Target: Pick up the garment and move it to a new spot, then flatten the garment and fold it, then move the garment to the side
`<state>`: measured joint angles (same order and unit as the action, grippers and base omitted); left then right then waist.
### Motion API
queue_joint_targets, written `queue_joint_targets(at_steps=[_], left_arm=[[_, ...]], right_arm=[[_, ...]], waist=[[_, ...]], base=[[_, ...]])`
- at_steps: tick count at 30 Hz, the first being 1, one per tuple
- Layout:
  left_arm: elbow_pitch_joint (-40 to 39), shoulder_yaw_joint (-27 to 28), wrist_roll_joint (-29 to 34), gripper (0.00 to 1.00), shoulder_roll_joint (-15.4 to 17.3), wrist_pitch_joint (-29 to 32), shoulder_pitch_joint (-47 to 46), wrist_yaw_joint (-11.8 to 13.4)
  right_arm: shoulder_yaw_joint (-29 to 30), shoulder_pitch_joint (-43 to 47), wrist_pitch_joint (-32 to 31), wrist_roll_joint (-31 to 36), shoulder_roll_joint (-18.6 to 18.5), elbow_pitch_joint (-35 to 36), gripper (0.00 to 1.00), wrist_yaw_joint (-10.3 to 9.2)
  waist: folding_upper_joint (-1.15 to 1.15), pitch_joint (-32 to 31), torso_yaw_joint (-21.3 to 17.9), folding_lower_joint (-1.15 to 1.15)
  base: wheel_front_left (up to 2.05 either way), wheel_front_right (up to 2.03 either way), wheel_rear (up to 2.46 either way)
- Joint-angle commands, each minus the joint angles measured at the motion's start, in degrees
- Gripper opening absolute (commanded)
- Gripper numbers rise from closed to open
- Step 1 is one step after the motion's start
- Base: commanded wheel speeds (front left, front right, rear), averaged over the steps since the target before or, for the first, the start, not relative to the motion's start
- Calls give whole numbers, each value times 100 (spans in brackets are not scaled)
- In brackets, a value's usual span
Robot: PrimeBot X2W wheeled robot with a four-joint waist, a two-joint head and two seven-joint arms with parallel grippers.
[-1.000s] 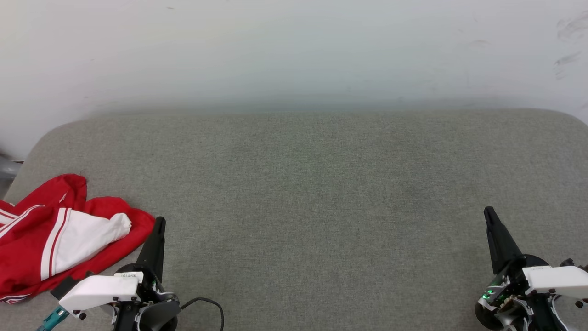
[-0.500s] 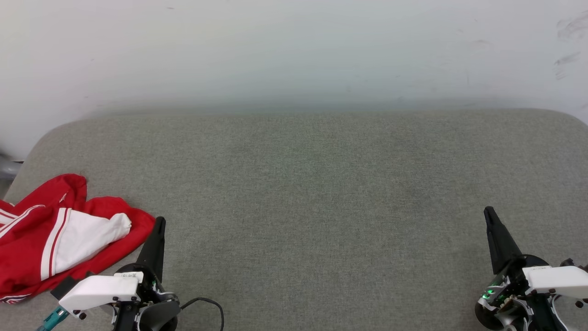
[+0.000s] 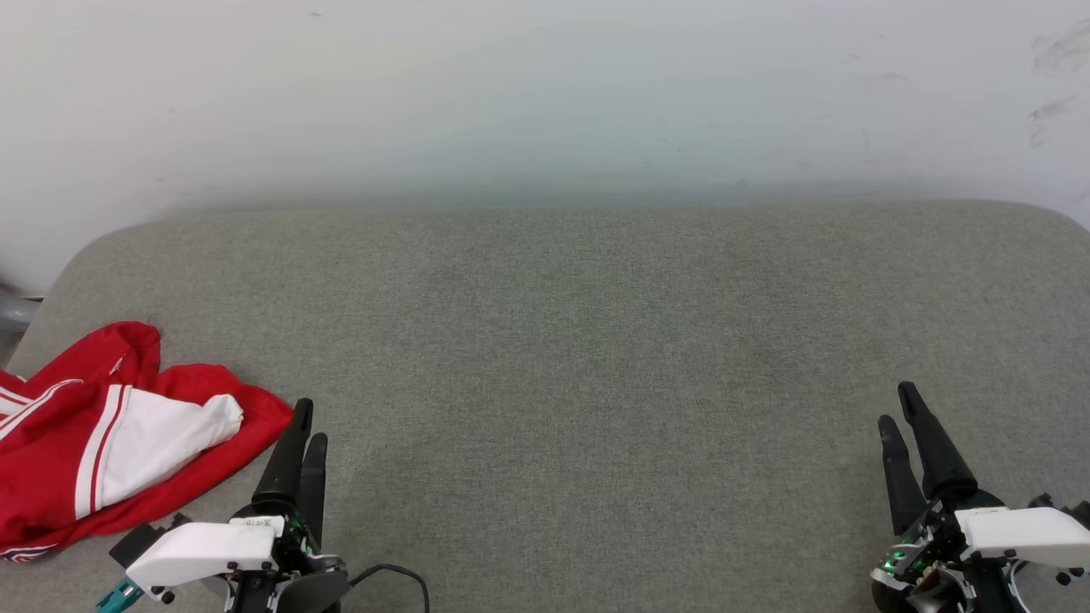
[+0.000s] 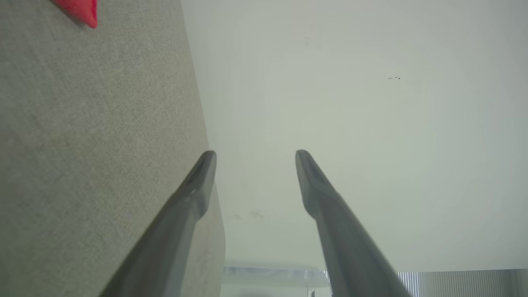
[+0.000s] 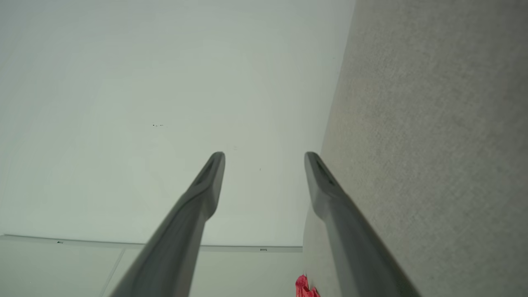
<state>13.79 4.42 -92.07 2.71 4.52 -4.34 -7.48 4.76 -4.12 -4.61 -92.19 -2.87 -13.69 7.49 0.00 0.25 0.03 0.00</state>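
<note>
**Head view, with both wrist views.** The garment [image 3: 128,434] lies crumpled at the near left corner of the grey padded surface [image 3: 596,340], red cloth bunched around one white sleeve with striped trim. Its left part is cut by the picture's edge, so its full outline and any lettering cannot be read.

The left gripper [image 3: 310,421] stands just beside the heap's right-hand edge, fingers pointing away from the robot toward the wall [image 3: 545,85]. Its jaws are parted with clear space between them and nothing in them. The right gripper [image 3: 896,404] stands at the near right corner, well apart from the garment, with the bare width of the surface between. It is likewise parted and empty.

In the left wrist view a red tip of cloth shows at the upper left, off to the side of the fingers and not between them. In the right wrist view a scrap of red shows at the bottom edge.

**Key relation:** the garment lies to the left of the left gripper, alongside its fingers and not in line with them. The heap has no clean long axis; its bulk runs roughly from far to near along the left border.

Judged from this layout, the pick-up has not begun and the left arm is much the nearer. It would need to turn or shift leftward to bring cloth between its fingers
</note>
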Motion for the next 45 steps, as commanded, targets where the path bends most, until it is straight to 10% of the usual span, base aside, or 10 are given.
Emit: queue_joint_targets(at_steps=[1,24,45], left_arm=[[-194,-67,39,100,11,-77,-87,-1],[-1044,-461,748,100,40,-626,-29,-1],[-1039,-494,3825,100,80,-1040,30,-2]], right_arm=[[-66,-46,70,43,-7,193,100,1],[-487,84,633,819,-214,835,100,1],[-368,165,1008,4739,-226,992,100,1]], waist=[[0,1,3,0],[0,7,76,0],[0,33,107,0]], base=[[0,0,0],[0,0,0],[0,0,0]])
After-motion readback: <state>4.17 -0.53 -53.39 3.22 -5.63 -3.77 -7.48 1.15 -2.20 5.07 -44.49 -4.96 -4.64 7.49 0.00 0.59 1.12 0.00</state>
